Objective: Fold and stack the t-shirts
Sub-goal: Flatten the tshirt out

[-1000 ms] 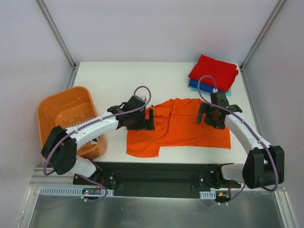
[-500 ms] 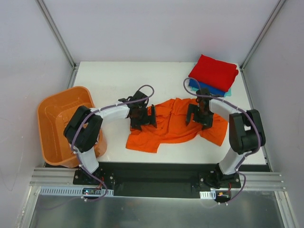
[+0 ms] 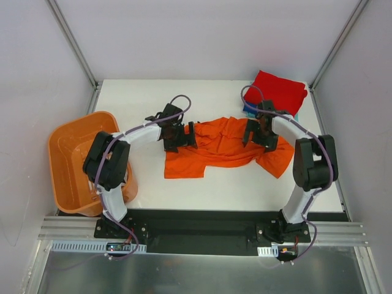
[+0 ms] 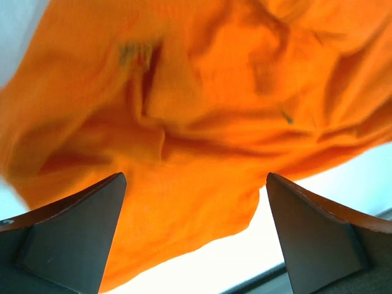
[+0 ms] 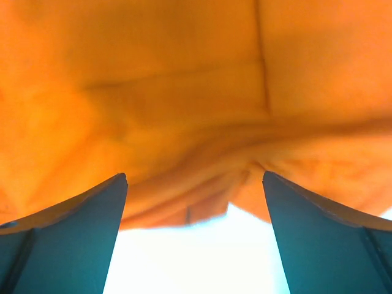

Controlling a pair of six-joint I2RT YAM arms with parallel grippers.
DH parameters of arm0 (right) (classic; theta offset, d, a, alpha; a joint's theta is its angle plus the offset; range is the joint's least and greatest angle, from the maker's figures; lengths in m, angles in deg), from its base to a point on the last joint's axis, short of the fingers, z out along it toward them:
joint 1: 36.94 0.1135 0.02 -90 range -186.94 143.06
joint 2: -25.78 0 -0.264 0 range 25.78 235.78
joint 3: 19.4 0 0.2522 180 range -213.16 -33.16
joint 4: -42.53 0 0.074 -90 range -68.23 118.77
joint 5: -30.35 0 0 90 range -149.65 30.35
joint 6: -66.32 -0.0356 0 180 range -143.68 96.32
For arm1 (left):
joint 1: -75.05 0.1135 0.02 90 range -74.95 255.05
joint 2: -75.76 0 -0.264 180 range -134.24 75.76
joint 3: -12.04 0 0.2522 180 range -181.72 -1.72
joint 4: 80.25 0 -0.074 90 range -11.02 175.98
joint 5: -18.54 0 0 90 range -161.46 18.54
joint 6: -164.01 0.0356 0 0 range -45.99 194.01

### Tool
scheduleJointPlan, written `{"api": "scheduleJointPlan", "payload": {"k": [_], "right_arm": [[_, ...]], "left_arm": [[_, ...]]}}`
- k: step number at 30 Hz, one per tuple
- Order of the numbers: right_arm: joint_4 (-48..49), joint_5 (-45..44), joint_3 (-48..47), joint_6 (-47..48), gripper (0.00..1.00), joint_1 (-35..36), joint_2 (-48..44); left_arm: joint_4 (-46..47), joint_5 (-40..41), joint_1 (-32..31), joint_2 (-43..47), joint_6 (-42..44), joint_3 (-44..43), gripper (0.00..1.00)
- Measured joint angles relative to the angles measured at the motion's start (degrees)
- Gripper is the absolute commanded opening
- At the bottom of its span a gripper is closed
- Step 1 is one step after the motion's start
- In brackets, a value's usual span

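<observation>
The big orange t-shirt (image 3: 220, 152) lies crumpled across the middle of the table. It fills most of the left wrist view (image 4: 202, 104) and the right wrist view (image 5: 184, 92). My left gripper (image 3: 182, 136) (image 4: 195, 177) is over the shirt's left end, open, with cloth spread beneath its fingers. The right gripper (image 3: 257, 133) (image 5: 193, 174) hovers over the shirt's right part, also open, above a hem edge and white table. A folded red t-shirt (image 3: 278, 90) rests at the back right on a blue one (image 3: 247, 110).
A rigid orange slotted basket (image 3: 73, 156) hangs over the table's left edge beside the left arm. The folded stack sits close behind the right wrist. Metal frame posts (image 3: 73, 43) rise at the back corners.
Both grippers moved toward the back of the table. The orange shirt shifted with them, so its near edge is farther from me and the cloth is more bunched. Jaws stayed wide.
</observation>
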Motion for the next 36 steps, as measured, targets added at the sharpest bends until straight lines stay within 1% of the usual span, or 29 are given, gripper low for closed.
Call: {"api": "scheduleJointPlan", "payload": {"k": [3, 7, 9, 11, 12, 14, 15, 17, 18, 21, 22, 26, 27, 29, 30, 33, 36], "right_arm": [[1.1, -1.0, 6.1, -0.2, 0.97, 0.1, -8.9], [2.5, -3.8, 17.4, -2.5, 0.97, 0.3, -27.6], [2.8, -5.4, 22.2, -3.9, 0.97, 0.3, -35.5], [2.5, -7.3, 26.6, -5.6, 0.97, 0.2, -41.8], [2.1, -8.0, 27.9, -6.3, 0.97, 0.2, -43.4], [1.7, -9.9, 31.4, -8.0, 0.97, 0.0, -47.6], [1.0, -11.2, 33.7, -8.9, 0.97, -0.1, -50.7], [0.3, -12.1, 35.0, -9.1, 0.97, -0.4, -53.3], [-0.3, -12.7, 35.5, -9.1, 0.97, -0.6, -54.9], [-1.8, -14.9, 35.6, -9.1, 0.97, -0.8, -59.1], [-2.2, -15.5, 35.6, -9.1, 0.97, -0.8, -59.9], [-3.5, -16.3, 35.8, -9.0, 0.97, -1.1, -60.3], [-4.0, -16.4, 35.8, -9.0, 0.97, -1.2, -60.3], [-4.4, -16.6, 35.8, -9.0, 0.97, -1.2, -60.2], [-4.6, -16.7, 35.8, -9.0, 0.97, -1.3, -60.1], [-5.5, -17.0, 35.8, -9.8, 0.97, -1.8, -59.3], [-6.8, -17.2, 36.2, -11.8, 0.97, -5.0, -57.8]], "left_arm": [[0.1, 0.4, -0.7, 7.3, -0.3, 4.9, 0.99], [0.3, 2.3, -2.6, 23.6, -2.8, 15.4, 0.99], [0.1, 3.3, -3.3, 30.1, -4.8, 19.9, 0.98], [-0.2, 4.1, -3.5, 34.1, -6.8, 24.6, 0.94], [-0.5, 4.9, -3.5, 34.7, -7.9, 26.5, 0.93], [-1.0, 6.3, -3.5, 34.6, -9.6, 29.6, 0.86], [-1.5, 6.9, -3.5, 34.1, -10.6, 31.1, 0.80], [-2.7, 8.3, -3.5, 32.9, -12.3, 32.5, 0.72], [-3.1, 9.1, -3.5, 32.1, -12.9, 32.7, 0.65], [-2.8, 11.5, -3.2, 29.9, -14.4, 32.5, 0.58], [-2.8, 12.2, -3.0, 29.0, -14.8, 32.4, 0.54], [-2.5, 13.5, -0.7, 25.8, -16.4, 30.8, 0.49], [-2.4, 13.7, -0.1, 25.1, -16.6, 30.3, 0.44], [-2.1, 13.7, 0.3, 24.0, -16.9, 29.5, 0.17], [-1.7, 13.7, 0.3, 23.3, -17.0, 29.1, 0.00], [-0.1, 11.9, 0.6, 20.9, -16.2, 28.3, 0.00], [2.2, 9.2, 0.5, 19.8, -15.0, 28.1, 0.00]]}}
